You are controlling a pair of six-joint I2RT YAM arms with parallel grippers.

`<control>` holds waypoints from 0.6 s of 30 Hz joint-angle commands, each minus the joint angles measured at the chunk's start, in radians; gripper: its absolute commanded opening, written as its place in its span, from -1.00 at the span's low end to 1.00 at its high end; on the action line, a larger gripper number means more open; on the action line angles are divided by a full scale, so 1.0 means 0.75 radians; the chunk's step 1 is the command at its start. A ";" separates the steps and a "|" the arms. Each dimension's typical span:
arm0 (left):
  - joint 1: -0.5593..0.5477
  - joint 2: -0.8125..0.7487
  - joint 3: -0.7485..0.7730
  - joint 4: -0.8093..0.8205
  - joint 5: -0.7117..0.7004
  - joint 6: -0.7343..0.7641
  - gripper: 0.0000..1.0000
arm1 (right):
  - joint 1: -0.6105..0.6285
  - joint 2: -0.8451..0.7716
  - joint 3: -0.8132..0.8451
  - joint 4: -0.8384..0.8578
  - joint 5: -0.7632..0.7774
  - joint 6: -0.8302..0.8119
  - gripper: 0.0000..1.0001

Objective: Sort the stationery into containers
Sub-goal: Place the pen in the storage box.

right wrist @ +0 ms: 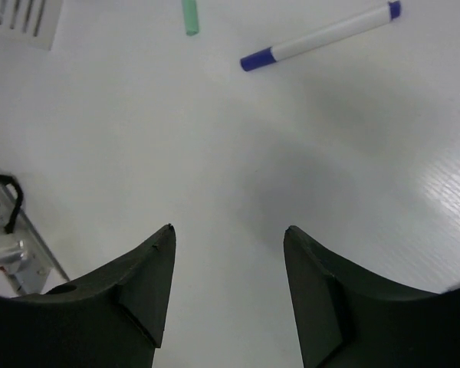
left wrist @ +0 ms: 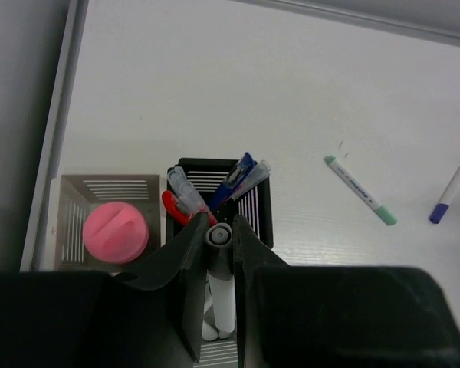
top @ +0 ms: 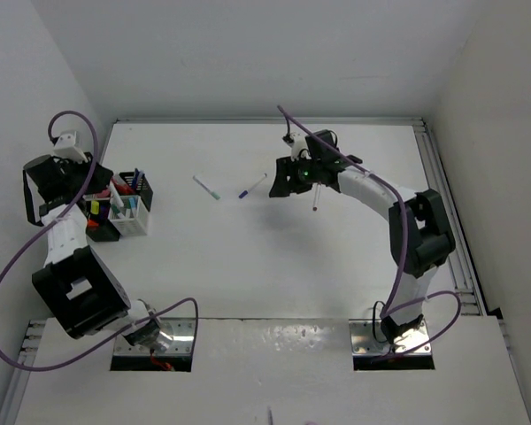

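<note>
The tabletop (top: 274, 266) is plain white and matte, and white walls (top: 248, 53) close it on the left, far and right sides. A metal rail (top: 444, 204) runs along the right edge.

The holders stand together at the left edge, about halfway along it. In the left wrist view a black holder (left wrist: 264, 218) carries blue, red and clear pens. Just beside it, another slotted holder (left wrist: 73, 192) carries a round pink object (left wrist: 116, 231). The white holder (top: 137, 227) stands on the near side of the group.

The left claw (left wrist: 218, 230) hangs over these holders and is pressed together on a grey-capped marker (left wrist: 219, 268), which points down between the fingers.

Three pens lie loose in the far half of the tabletop. They are a green-capped pen (top: 206, 186), a blue-capped pen (top: 252, 185) near it, and a thin pen (top: 315, 198) under the right arm; its cap colour is too small to tell.

The right claw (right wrist: 228, 230) is spread, with nothing between the fingers. It hovers over bare surface near the blue-capped pen.

The middle and the whole near half of the tabletop are open, and so is the far right corner. At the left edge the room is narrow, because the holders are close to the wall.
</note>
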 commanded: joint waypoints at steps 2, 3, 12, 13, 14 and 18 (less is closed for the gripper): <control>0.019 0.006 -0.032 0.024 -0.030 0.102 -0.94 | -0.004 -0.004 0.023 0.000 0.181 -0.052 0.16; 0.019 0.010 -0.039 0.024 -0.040 0.110 -0.83 | -0.010 -0.002 0.013 -0.004 0.208 -0.072 0.16; 0.013 -0.027 -0.067 0.001 -0.073 0.108 0.17 | -0.080 0.116 0.111 -0.126 0.731 -0.034 0.13; 0.013 -0.039 -0.065 -0.001 -0.071 0.110 0.18 | -0.094 0.135 0.141 -0.147 0.772 0.009 0.12; 0.011 -0.043 -0.061 -0.009 -0.067 0.110 0.18 | -0.100 0.151 0.154 -0.165 0.811 0.034 0.10; 0.005 -0.070 -0.043 -0.009 -0.059 0.118 0.19 | -0.129 0.208 0.168 -0.221 0.842 0.099 0.01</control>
